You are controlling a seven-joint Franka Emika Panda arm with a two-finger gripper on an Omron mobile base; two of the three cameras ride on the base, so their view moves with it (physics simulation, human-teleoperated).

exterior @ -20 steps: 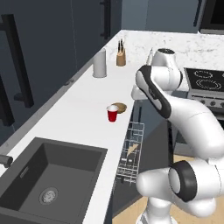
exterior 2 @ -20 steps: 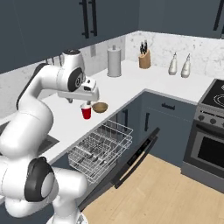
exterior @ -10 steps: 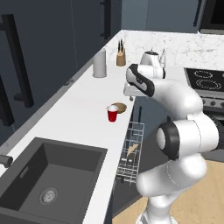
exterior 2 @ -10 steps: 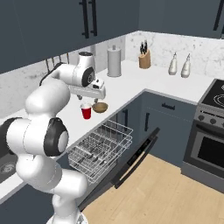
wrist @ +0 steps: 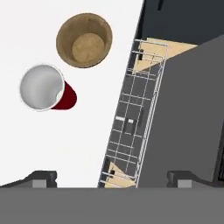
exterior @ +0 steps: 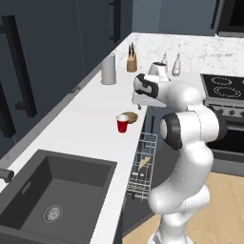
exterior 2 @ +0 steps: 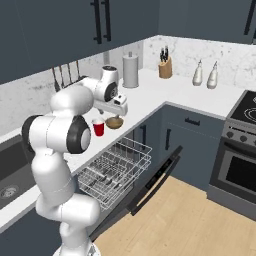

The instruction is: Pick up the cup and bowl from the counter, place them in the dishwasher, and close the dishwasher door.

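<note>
Our arm has swung over the white marbled counter (exterior: 90,124), its gripper (exterior 2: 119,111) spread empty above the counter edge, off to one side of the small red plastic cup (wrist: 46,88) and the tan-brown round bowl (wrist: 84,40), not yet lined up to descend.

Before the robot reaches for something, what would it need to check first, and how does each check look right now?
1. Cup upright on the counter: ok.
2. Bowl sits beside the cup, apart from it, open side up: ok.
3. Tool open and holding nothing: ok.
4. Tool lined up over the cup: not ok; it hangs above the counter edge, off to one side of both.
5. Dishwasher door down, rack pulled out: ok.
6. Free space in the rack: ok; it looks bare.
</note>
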